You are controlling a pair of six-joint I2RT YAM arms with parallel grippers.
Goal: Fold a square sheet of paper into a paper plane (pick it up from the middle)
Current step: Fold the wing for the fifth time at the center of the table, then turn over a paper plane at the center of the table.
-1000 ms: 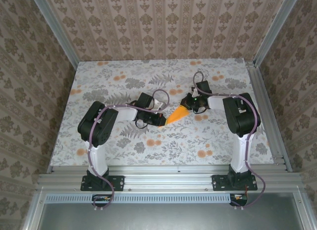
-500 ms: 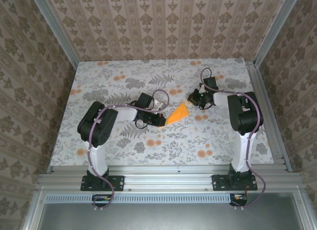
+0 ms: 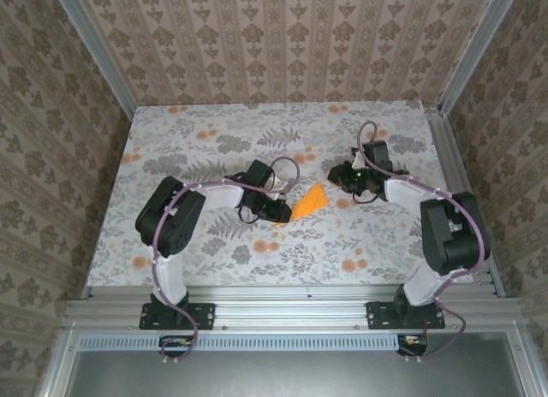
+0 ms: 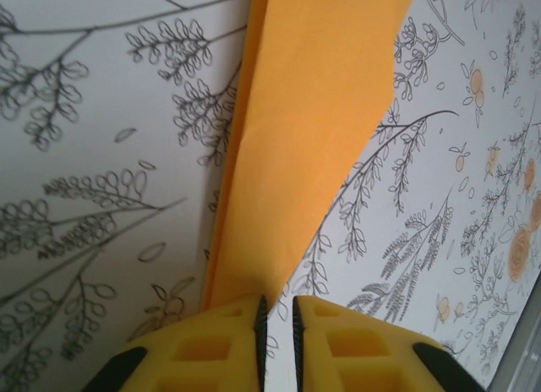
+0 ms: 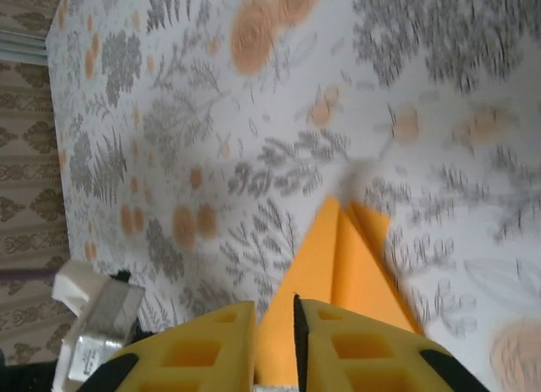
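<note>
The square sheet of paper now has the shape of the paper plane (image 3: pixel 310 200), a bright orange pointed wedge lying on the floral cloth mid-table. In the left wrist view the paper plane (image 4: pixel 313 113) narrows toward my left gripper (image 4: pixel 279 316), its end at the left finger's inner edge; the jaws stand slightly open with cloth showing in the gap. From above, the left gripper (image 3: pixel 284 210) sits at the wedge's lower left end. My right gripper (image 3: pixel 341 176) hovers just off its upper right corner, apart from it. The right gripper (image 5: pixel 275 324) is narrowly open, with the layered paper plane (image 5: pixel 338 265) ahead of it.
A grey floral cloth (image 3: pixel 214 140) covers the table. Patterned walls and aluminium rails (image 3: pixel 458 192) bound it on three sides. The left arm's white wrist part (image 5: pixel 93 312) shows at the lower left of the right wrist view.
The right gripper let go of the paper's wide end and drew back to the right. Both grippers opened a little. The paper settled flatter on the cloth.
</note>
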